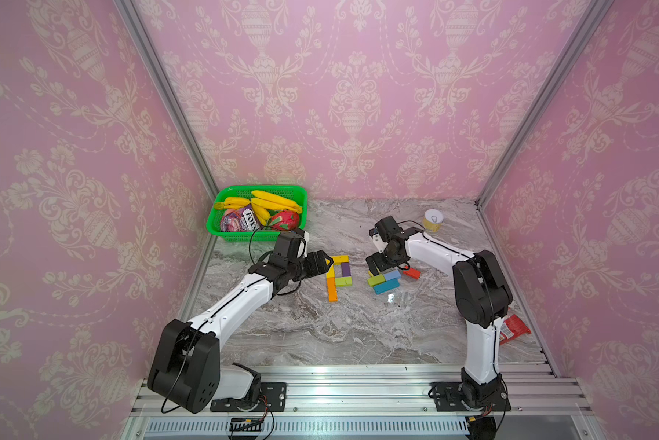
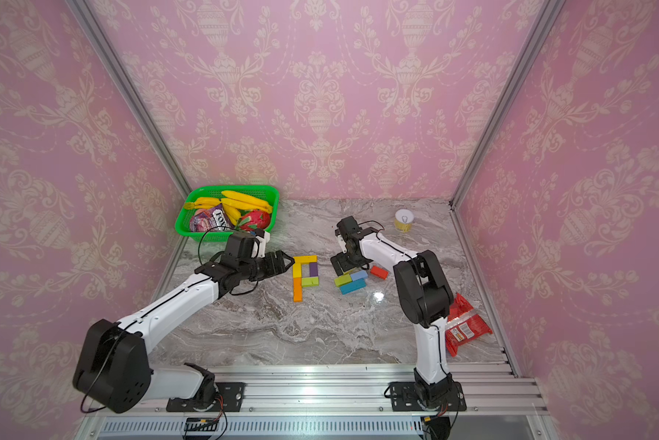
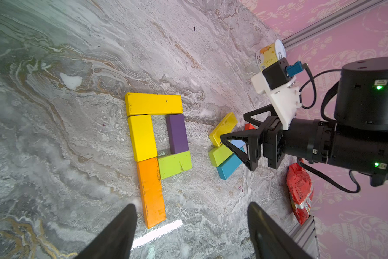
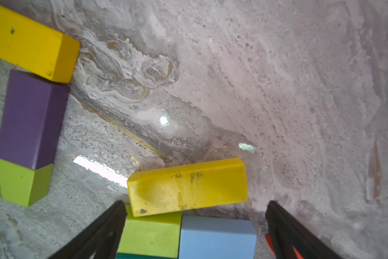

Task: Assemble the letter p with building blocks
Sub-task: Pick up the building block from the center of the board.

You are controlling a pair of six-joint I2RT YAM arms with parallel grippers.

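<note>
Five building blocks lie joined as a letter P [image 1: 337, 276]: a long yellow block [image 3: 153, 103] on top, a short yellow [image 3: 142, 137] and a long orange [image 3: 151, 191] as the stem, and purple [image 3: 177, 133] and lime green [image 3: 174, 163] closing the loop. My left gripper [image 3: 192, 206] hovers open and empty just left of the P [image 2: 305, 276]. My right gripper [image 4: 195, 204] is open over a loose pile. A lime block [image 4: 150, 233] and a light blue block [image 4: 217, 237] sit between its fingers, with a yellow block [image 4: 188, 186] just ahead. Teal [image 1: 387, 285] and red [image 1: 411, 273] blocks lie beside them.
A green basket [image 1: 236, 236] with bananas, a sweets packet and a red fruit stands at the back left. A yellow can [image 1: 433, 220] stands at the back right. A red snack packet [image 2: 465, 327] lies by the right wall. An aluminium rail runs along the front edge.
</note>
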